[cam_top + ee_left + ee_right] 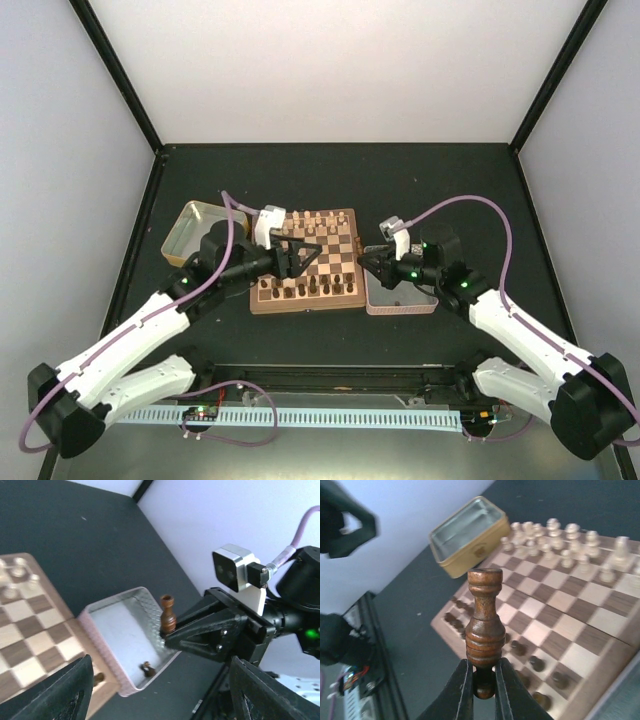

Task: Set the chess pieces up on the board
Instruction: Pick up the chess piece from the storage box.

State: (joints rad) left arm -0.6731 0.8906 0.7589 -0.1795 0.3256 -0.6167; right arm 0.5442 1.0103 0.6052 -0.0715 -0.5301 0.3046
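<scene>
Dark rook (484,625), clear only in wrist views, sits pinched in right pincer (484,677); left pincer (303,256) spread.

Between the jaws of the right gripper (483,682), dark piece (484,630): turned wood, varnished, glossy, fine lathe rings. The fingers (461,692) are matt black plastic. Beyond the jaws, board (555,615): smooth wood, satin sheen on light and dark squares. On it, pale pieces (570,535): smooth cream wood. Further out, gold tin (470,532): shiny metal, reflective inside. Just under the jaws, silver tin (149,611): metal, dimpled embossed wall, dull floor. Under all, table (330,180): matt black.
</scene>
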